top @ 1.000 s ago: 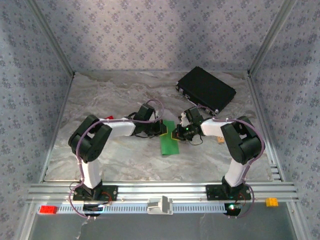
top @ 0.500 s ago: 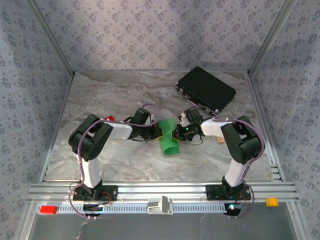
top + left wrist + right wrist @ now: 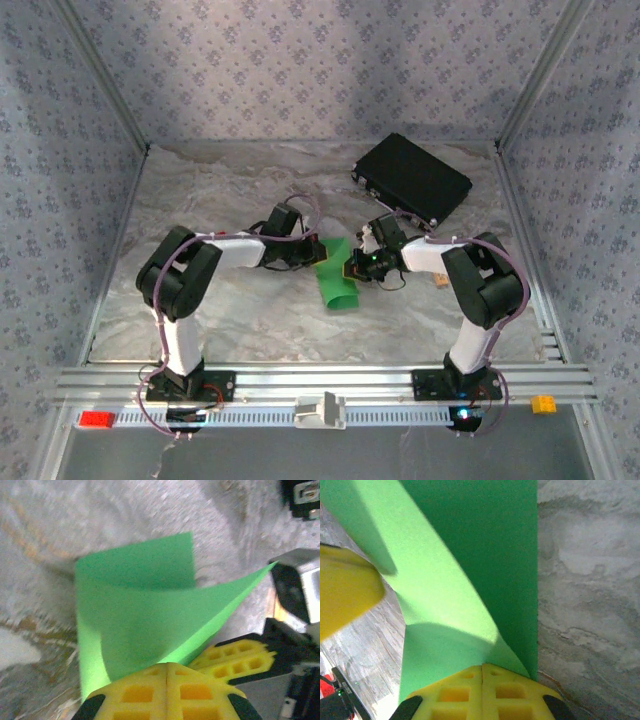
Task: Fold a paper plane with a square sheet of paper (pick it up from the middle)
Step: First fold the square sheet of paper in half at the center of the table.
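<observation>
Just past the aluminium rail (image 3: 330, 378) we see a grey marbled tabletop (image 3: 220, 180). At mid-table the left gripper (image 3: 316, 258) and the right gripper (image 3: 349, 268) each pinch tight on the curled square sheet of paper (image 3: 337, 288). Farther back lies a black case (image 3: 412, 180), before floral-papered walls (image 3: 300, 70).

We run two matching arms. Our left arm (image 3: 182, 285) and right arm (image 3: 487, 285) pair bulky black joint housings with white link tubes, and each rises from a black base plate (image 3: 185, 383). Mauve cables (image 3: 150, 285) loop along the outside of both, from foot to wrist. A small green light (image 3: 372, 259) glows at the right arm's wrist, another at its foot. Our left claw (image 3: 167, 692) and right claw (image 3: 482, 690) wear bright yellow pads (image 3: 135, 692) moulded in a waffle grid of square recesses, seated in rounded black holders. Behind the right claw's pads sits a silver metal block (image 3: 302, 587).
</observation>
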`<control>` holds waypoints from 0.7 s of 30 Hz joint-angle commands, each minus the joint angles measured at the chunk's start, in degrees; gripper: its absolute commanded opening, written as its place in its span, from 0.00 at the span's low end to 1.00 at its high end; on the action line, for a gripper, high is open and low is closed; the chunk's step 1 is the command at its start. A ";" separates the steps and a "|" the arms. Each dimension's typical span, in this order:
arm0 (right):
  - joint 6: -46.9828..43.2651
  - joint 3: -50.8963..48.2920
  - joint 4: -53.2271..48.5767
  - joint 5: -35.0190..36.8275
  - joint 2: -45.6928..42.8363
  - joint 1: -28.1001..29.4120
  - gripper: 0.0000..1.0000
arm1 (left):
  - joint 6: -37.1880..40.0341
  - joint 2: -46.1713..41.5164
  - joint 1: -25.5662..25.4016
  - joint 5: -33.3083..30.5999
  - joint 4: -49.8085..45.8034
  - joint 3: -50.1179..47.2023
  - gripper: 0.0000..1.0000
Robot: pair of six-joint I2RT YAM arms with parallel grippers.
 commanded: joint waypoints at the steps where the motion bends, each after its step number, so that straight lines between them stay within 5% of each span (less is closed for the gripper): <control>1: 0.39 -2.87 -7.43 8.36 3.05 -0.27 0.00 | 1.38 2.61 0.46 1.32 -1.79 1.83 0.02; 21: 0.41 -2.86 -7.72 8.41 3.10 -0.31 0.00 | 5.07 5.25 4.24 6.17 -3.86 6.30 0.04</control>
